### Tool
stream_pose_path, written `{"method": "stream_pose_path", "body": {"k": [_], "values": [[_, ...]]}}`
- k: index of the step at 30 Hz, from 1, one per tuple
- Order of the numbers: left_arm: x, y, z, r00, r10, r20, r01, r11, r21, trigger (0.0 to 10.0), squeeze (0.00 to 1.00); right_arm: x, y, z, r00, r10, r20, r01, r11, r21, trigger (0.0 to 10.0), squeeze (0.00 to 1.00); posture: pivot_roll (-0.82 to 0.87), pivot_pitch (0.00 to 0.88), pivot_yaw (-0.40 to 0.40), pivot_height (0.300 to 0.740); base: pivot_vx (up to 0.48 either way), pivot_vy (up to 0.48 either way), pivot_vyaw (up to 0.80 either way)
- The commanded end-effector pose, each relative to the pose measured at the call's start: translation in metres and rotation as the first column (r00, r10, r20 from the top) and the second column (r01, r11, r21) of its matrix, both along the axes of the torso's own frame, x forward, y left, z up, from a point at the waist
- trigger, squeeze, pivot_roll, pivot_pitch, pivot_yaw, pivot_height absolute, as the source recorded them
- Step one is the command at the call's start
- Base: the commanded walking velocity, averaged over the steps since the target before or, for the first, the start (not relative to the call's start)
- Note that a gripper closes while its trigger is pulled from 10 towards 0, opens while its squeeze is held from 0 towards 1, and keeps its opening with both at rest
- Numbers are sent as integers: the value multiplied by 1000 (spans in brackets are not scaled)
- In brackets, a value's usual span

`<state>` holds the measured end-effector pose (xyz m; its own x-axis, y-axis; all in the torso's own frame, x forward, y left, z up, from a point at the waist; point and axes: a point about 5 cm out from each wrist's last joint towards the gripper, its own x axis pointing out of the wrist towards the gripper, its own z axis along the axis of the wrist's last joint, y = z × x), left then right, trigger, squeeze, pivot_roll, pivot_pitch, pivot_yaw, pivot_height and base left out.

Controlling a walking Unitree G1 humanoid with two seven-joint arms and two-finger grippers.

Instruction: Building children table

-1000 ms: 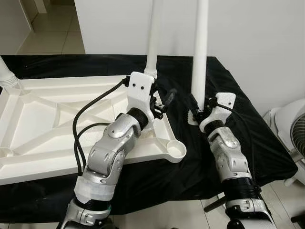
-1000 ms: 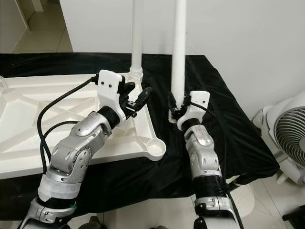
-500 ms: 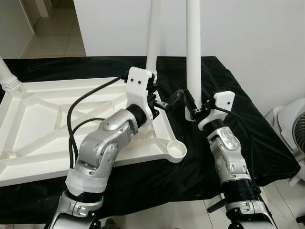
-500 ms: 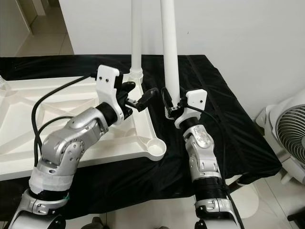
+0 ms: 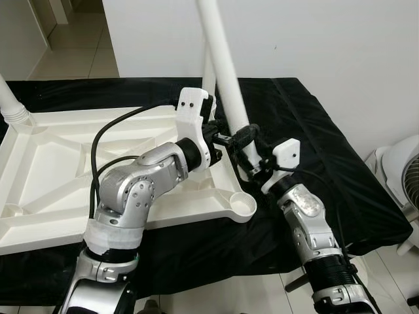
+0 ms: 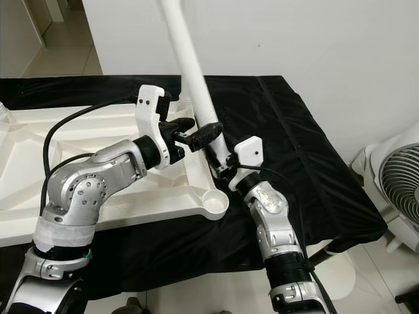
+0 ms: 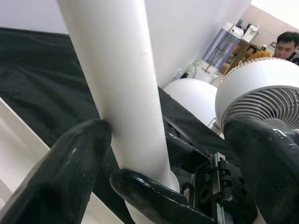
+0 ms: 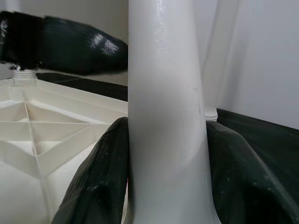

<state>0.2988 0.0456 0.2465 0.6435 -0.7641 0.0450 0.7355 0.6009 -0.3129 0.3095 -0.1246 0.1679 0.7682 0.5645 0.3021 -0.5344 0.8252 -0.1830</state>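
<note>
Nearest, the right gripper (image 5: 252,165) is clenching the lower end of a loose white table leg (image 5: 226,78), one black finger pressing on each side of the tube as the right wrist view is showing (image 8: 166,116). That leg is leaning, its top tilting toward the robot's left and running out of the top of the picture, while its foot is hanging just beside the right edge of the upturned white tabletop (image 5: 59,170). An open round socket (image 5: 243,207) is sitting at the tabletop's near right corner, just beside and nearer than the leg's foot; whether the leg is touching the tabletop cannot be told.

Just behind, the left gripper (image 5: 237,136) is reaching across from the tabletop side, its fingers spread and standing around the same leg a little above the right gripper. In the left wrist view one finger (image 7: 70,172) is touching the tube and the other (image 7: 266,158) is standing apart from it, so the left pincer is released.

Beneath everything a black cloth (image 5: 314,131) is covering the bench. Farther back, a second white leg (image 6: 185,98) is standing upright in the tabletop's far right corner, and a third leg (image 5: 10,104) is rising at the far left. Off to the robot's right a white fan (image 6: 396,190) is standing on the floor.
</note>
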Motion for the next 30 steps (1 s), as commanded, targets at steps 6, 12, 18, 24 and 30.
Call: {"method": "stream_pose_path", "body": {"k": [6, 12, 18, 24, 30], "values": [[1, -5, 3, 992, -128, -20, 128, 991, -25, 10000, 0, -4, 5, 2, 999, 34, 40, -33, 999, -16, 10000, 0, 90, 0, -27, 740, 0, 0, 0], [9, -3, 6, 996, -85, -29, 84, 996, -30, 10000, 0, -6, 7, -2, 998, 47, 33, -46, 998, -36, 10000, 0, 89, 0, -24, 740, 0, 0, 0], [26, 6, 10, 999, 2, -52, -5, 999, -44, 10000, 0, -11, 7, -9, 998, 54, 16, -53, 997, -51, 10000, 0, 80, 0, -24, 740, 0, 0, 0], [35, 16, 28, 998, 57, -18, -59, 993, -100, 10000, 0, -16, 4, -15, 999, 42, -1, -42, 997, -64, 10000, 0, 70, 0, -22, 740, 0, 0, 0], [36, 18, 34, 998, 64, 7, -62, 990, -129, 10000, 0, -16, 2, -16, 1000, 28, -1, -28, 997, -77, 10000, 0, 62, 0, -21, 740, 0, 0, 0]]}}
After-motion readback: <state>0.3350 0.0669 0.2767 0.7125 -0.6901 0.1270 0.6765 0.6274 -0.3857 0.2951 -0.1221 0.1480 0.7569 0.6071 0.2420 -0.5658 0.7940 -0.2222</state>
